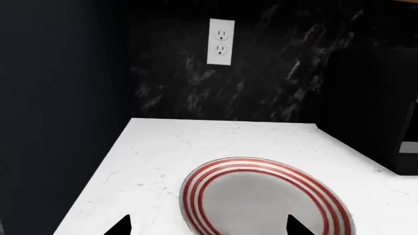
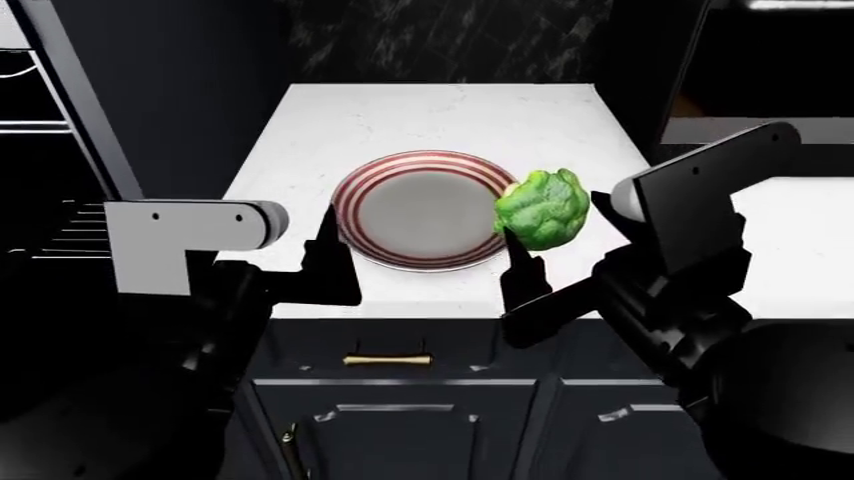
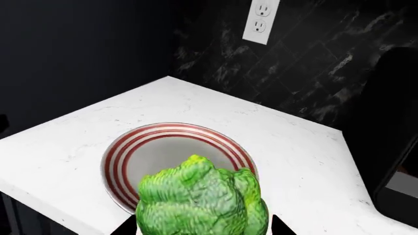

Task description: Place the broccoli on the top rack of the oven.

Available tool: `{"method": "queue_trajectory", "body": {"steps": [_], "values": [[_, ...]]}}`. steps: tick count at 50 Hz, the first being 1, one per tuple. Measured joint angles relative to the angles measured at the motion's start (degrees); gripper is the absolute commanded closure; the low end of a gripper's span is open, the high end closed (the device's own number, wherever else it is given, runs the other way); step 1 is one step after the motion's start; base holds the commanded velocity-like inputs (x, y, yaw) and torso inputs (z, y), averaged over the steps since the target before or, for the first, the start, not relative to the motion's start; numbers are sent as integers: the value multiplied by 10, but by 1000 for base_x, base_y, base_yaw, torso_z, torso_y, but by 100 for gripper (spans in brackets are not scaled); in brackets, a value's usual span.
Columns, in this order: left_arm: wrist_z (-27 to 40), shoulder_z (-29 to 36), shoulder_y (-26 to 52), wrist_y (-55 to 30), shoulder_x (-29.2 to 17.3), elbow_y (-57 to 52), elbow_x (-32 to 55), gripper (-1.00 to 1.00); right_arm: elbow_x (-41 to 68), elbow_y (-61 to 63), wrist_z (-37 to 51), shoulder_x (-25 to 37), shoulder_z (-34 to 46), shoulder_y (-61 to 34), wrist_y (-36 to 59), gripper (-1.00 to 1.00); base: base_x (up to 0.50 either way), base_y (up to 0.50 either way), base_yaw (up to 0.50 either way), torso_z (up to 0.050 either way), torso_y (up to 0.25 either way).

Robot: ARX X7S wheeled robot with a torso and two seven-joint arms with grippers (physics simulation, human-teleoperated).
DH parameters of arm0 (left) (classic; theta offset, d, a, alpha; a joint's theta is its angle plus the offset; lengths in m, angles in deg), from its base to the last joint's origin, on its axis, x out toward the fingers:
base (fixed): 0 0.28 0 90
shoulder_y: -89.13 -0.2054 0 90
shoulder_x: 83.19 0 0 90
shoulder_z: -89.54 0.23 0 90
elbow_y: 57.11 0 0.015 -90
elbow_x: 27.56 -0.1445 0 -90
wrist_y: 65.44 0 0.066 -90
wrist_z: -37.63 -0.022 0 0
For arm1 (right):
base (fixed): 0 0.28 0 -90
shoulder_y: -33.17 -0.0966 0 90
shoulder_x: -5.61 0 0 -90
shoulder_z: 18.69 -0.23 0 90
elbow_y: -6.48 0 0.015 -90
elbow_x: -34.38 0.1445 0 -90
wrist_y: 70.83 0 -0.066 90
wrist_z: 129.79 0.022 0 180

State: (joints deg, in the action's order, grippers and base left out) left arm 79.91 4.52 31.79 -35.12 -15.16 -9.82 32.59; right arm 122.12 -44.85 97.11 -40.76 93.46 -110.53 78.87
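Clearly the broccoli (image 2: pixel 543 207) is off the worktop (image 2: pixel 400 115): the right gripper (image 2: pixel 554 215) has its jaws closed on the floret's two flanks and holds it above the right rim of the red-striped plate (image 2: pixel 422 210), toward the worktop's front edge. The left gripper (image 2: pixel 324 250) hovers by the plate's left rim with its jaws spread and nothing between them.

Judged by its look, the broccoli is light and fairly firm, but bumpy and rounded, so it could roll or twist in a narrow pinch. A hold across the widest part of the crown, as now, seems the safest; squeezing harder should not be needed.

From the head view, silver rack rails (image 2: pixel 34 70) show at the far left edge, likely the oven; the top rack itself cannot be made out. Neither wrist view shows these. In the right wrist view the broccoli (image 3: pixel 201 200) fills the foreground over the plate (image 3: pixel 163 147), with a wall outlet (image 3: pixel 262 18) behind. In the left wrist view the plate (image 1: pixel 261 196) is bare and the broccoli is absent; the same outlet (image 1: pixel 220 41) is seen.
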Motion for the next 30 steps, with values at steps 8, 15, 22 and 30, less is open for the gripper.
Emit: {"method": "queue_trajectory", "body": {"steps": [8, 15, 22, 30], "values": [[1, 3, 2, 1, -1, 2, 1, -100, 0, 3, 2, 4, 0, 1, -1, 100, -261, 0, 0, 0, 0], [1, 5, 3, 3, -2, 3, 2, -100, 1, 5, 3, 6, 0, 0, -2, 100, -261, 0, 0, 0, 0], [2, 5, 3, 6, -3, 3, 3, -100, 2, 7, 5, 8, 0, -1, -2, 100, -262, 0, 0, 0, 0], [2, 6, 2, 9, -5, 4, 4, -100, 3, 11, 7, 10, 1, -2, -3, 100, -258, 0, 0, 0, 0]]}}
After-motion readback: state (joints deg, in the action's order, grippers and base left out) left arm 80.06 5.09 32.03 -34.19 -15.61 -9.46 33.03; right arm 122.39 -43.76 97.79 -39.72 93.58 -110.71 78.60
